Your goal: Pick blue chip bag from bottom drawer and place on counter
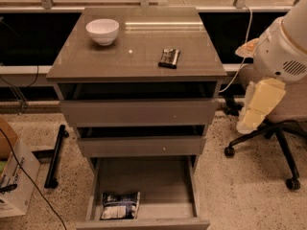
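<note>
Camera view: bag [120, 205] sits at 7 o'clock in the open drawer [153, 181], gripper [259, 104] hangs at 3 o'clock off the counter [139, 51], open-or-closed can't tell, so likely risks are clipping the middle drawer [141, 146] on descent or a slipping pinch on crinkly foil.
</note>
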`<action>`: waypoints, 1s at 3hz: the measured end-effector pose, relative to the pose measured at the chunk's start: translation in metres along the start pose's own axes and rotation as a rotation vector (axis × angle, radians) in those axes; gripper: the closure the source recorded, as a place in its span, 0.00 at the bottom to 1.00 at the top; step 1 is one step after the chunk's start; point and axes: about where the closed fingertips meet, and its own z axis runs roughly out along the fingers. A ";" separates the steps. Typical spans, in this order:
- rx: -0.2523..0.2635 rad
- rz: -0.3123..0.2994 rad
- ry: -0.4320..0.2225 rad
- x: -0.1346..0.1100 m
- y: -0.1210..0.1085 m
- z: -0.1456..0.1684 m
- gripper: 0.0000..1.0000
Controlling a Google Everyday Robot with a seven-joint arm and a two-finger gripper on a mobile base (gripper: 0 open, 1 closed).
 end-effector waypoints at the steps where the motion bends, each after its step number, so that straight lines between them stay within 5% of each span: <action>1: -0.025 -0.003 -0.074 0.005 -0.002 0.039 0.00; 2: -0.042 0.012 -0.164 0.016 -0.008 0.085 0.00; 3: -0.041 0.013 -0.180 0.018 -0.011 0.093 0.00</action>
